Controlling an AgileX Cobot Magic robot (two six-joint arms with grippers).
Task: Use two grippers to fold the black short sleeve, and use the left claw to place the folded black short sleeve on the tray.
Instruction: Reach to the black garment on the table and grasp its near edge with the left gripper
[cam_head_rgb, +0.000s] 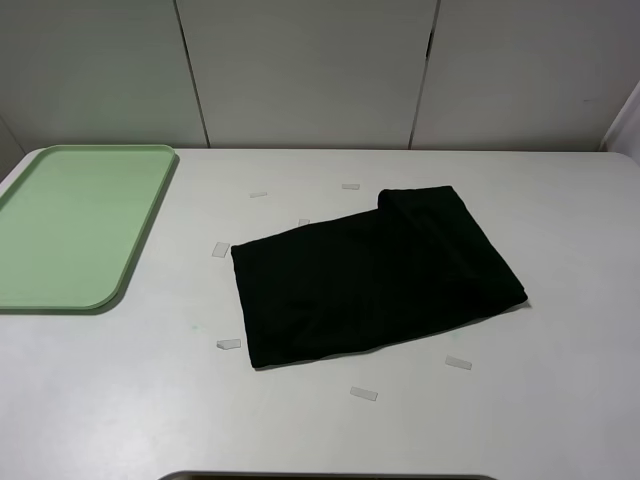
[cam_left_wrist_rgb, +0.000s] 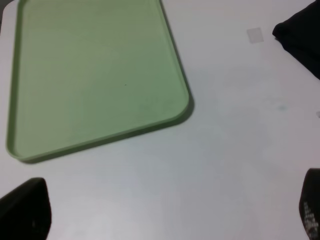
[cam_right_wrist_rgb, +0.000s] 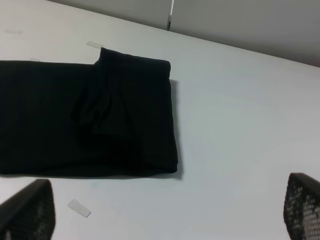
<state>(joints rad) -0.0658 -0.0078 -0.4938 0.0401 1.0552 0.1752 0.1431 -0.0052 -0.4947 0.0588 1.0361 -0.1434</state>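
Note:
The black short sleeve lies folded flat on the white table, right of centre, with a doubled-over part at its right end. It also shows in the right wrist view, and one corner shows in the left wrist view. The light green tray sits empty at the far left and also shows in the left wrist view. My left gripper is open and empty above bare table near the tray's corner. My right gripper is open and empty, high above the table. Neither gripper shows in the exterior view.
Several small clear tape marks lie around the shirt, for instance one at its left, one in front and one at the back. Grey wall panels stand behind the table. A dark edge runs along the table's front.

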